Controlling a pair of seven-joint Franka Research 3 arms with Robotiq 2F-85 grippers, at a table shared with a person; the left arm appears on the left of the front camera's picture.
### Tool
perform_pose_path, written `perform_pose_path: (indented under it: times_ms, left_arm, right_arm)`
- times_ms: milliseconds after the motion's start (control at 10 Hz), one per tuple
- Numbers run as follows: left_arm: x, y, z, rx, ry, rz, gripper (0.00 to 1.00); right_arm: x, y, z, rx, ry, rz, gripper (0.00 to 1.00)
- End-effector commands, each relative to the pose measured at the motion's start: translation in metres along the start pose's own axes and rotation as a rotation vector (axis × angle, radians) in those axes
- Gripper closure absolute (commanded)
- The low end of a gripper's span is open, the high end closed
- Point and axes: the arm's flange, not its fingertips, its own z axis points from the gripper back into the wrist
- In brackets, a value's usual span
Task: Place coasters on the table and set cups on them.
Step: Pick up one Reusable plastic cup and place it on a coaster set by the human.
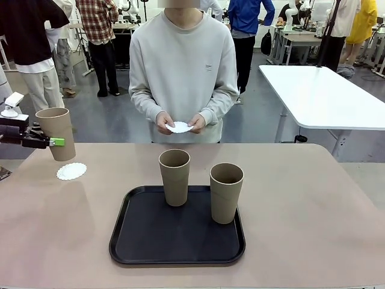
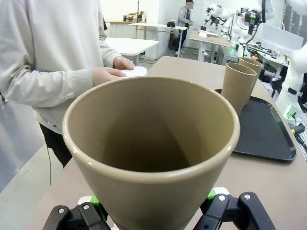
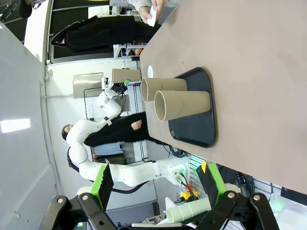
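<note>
My left gripper is shut on a tan paper cup, held slightly tilted just above a white lacy coaster lying at the table's far left. In the left wrist view that cup sits between the green-padded fingers. Two more cups stand upright on the black tray. The person across the table holds another coaster in both hands. My right gripper is open with nothing between its fingers, well away from the tray's cups.
The tray takes up the middle near side of the table. A white-topped table stands behind at the right. Bare tabletop lies to the right of the tray and between the tray and the person.
</note>
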Motion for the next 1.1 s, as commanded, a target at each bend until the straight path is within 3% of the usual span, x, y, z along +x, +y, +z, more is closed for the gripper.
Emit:
perform_pose_path:
  times_ms: [0,400,1000]
  left_arm:
    - [-0.017,0.003,-0.004,-0.087,-0.029,-0.092,0.15]
    - [-0.045,0.006,-0.004,-0.116,-0.069,-0.187,0.15]
    - [-0.050,0.021,-0.006,-0.117,-0.060,-0.123,0.15]
  right_arm:
    - [0.002,0.001,0.000,0.029,-0.007,0.017,0.00]
    - [0.002,0.001,0.000,0.029,-0.007,0.017,0.00]
    - [0.002,0.001,0.000,0.029,-0.007,0.017,0.00]
